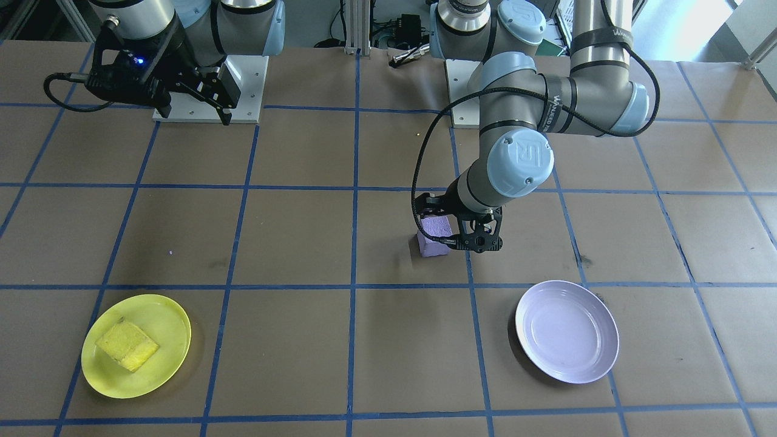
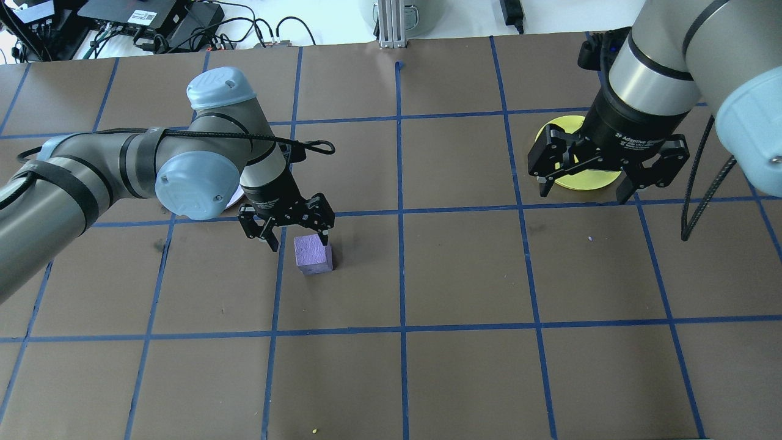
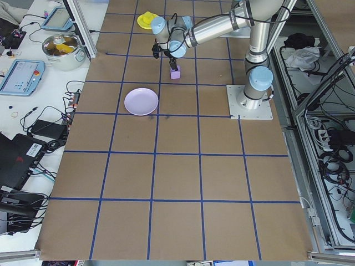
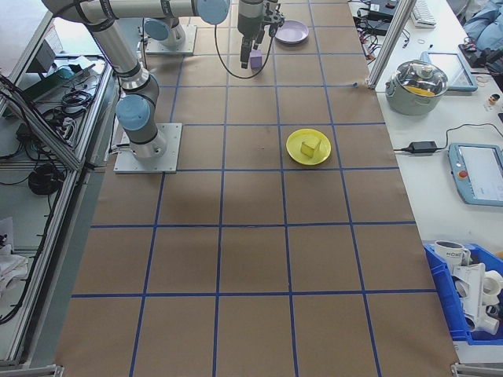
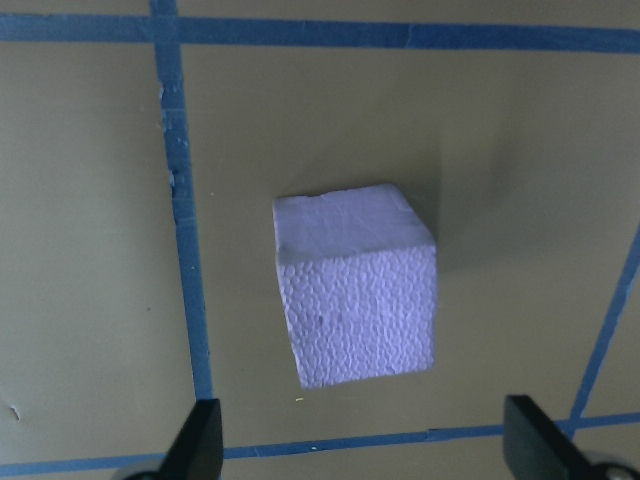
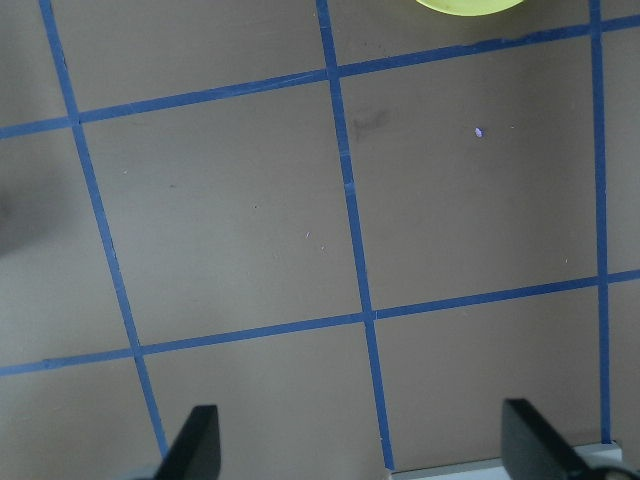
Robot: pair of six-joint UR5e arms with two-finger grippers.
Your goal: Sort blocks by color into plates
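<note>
Purple block on counter | left gripper spread above it | right gripper spread, empty | yellow block in yellow plate

Overhead exterior: yellow plate mostly hidden behind right gripper; the block on it not visible. Lavender plate almost wholly covered by the left arm, only a pale sliver shows.

Front-facing: purple block partly covered by left gripper.

Right wrist view: yellow plate cut by top edge, 1 small arc visible.

Both wrist views: only 2 fingertips show, cut by bottom edge.
</note>
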